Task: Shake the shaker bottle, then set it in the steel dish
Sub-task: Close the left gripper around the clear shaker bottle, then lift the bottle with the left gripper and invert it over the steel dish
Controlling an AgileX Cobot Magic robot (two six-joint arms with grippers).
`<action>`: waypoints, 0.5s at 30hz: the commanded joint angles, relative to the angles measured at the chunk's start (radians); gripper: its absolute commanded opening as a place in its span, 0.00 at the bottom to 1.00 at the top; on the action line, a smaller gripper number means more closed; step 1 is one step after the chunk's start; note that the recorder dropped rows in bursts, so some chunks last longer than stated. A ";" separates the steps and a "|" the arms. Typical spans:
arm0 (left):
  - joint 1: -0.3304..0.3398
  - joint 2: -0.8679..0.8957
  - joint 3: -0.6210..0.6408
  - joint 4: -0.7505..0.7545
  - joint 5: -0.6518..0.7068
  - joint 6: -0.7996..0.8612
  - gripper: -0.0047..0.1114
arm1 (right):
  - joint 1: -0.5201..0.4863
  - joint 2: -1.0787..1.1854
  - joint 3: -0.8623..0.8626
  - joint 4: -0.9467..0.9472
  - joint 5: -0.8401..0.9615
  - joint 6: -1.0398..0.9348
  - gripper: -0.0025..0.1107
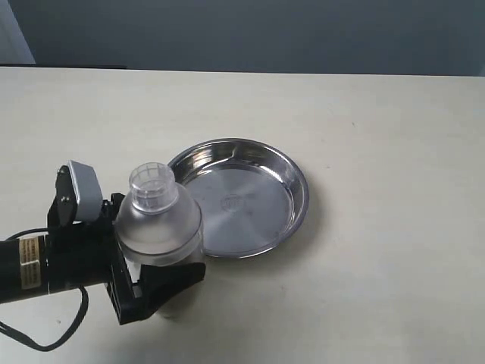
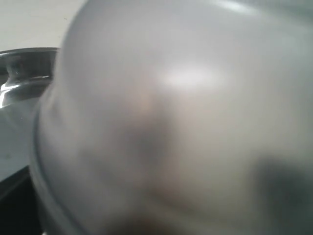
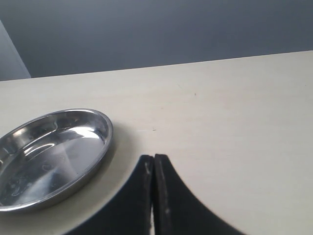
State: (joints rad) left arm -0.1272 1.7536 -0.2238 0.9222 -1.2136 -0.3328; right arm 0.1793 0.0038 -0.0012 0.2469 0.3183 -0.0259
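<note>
1. Shaker bottle (image 1: pixel 159 220) at the lower left of the exterior view, over the pale table (image 1: pixel 379 136). My left gripper (image 1: pixel 155 258) is open around its clear body, black jaws spread wide on either side.
2. Frosted dome and small round cap (image 1: pixel 151 184) point up toward the exterior camera. I cannot tell whether the bottle's base touches the table.
3. Steel dish (image 1: pixel 250 205) lies just beside the bottle, on its right, with a faint stamp at the centre of its flat base. The dome overlaps the dish's left rim from this angle.
4. Seen from the left wrist, the bottle fills nearly the whole picture as a grey blur, with a sliver of dish rim at one edge.
5. My right gripper (image 3: pixel 153 196) hangs over bare table near the dish, its two fingers pressed together, holding nothing.
</note>
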 commanded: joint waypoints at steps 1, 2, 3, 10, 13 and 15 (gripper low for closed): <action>-0.004 0.003 -0.016 -0.005 -0.008 -0.030 0.94 | 0.002 -0.004 0.001 0.000 -0.010 0.000 0.02; -0.004 0.003 -0.016 0.001 -0.008 -0.030 0.94 | 0.002 -0.004 0.001 0.000 -0.010 0.000 0.02; -0.004 0.003 -0.016 0.006 -0.008 -0.030 0.94 | 0.002 -0.004 0.001 0.000 -0.010 0.000 0.02; -0.004 0.003 -0.016 0.072 -0.008 -0.034 0.94 | 0.002 -0.004 0.001 0.000 -0.010 0.000 0.02; -0.004 0.003 -0.016 0.100 -0.008 -0.051 0.94 | 0.002 -0.004 0.001 0.000 -0.010 0.000 0.02; -0.004 0.003 -0.016 0.097 -0.008 -0.051 0.94 | 0.002 -0.004 0.001 0.000 -0.010 0.000 0.02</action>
State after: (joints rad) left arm -0.1272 1.7536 -0.2374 1.0093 -1.2121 -0.3764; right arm 0.1793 0.0038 -0.0012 0.2469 0.3183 -0.0259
